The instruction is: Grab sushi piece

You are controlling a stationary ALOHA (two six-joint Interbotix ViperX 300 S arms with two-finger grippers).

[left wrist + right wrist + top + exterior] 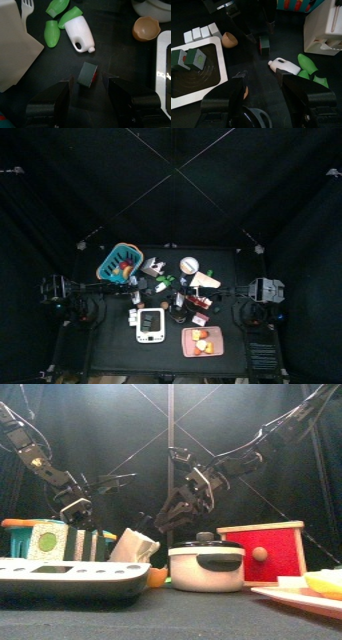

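The left claw (88,92) hung open, its jaws spread either side of the sushi piece (87,75), which sat on the worktop (113,60) at centre frame, just ahead of the tips, long axis tilted slightly. The right claw (264,87), also open, hovered farther off, so the left arm looked nearer

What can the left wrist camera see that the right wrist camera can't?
Only the left wrist view shows a close look at the sushi piece lying between the open jaws of the left gripper. Only the right wrist view shows a white plate carrying two sushi pieces and a row of white blocks. Both show the white bottle and the brown cup.
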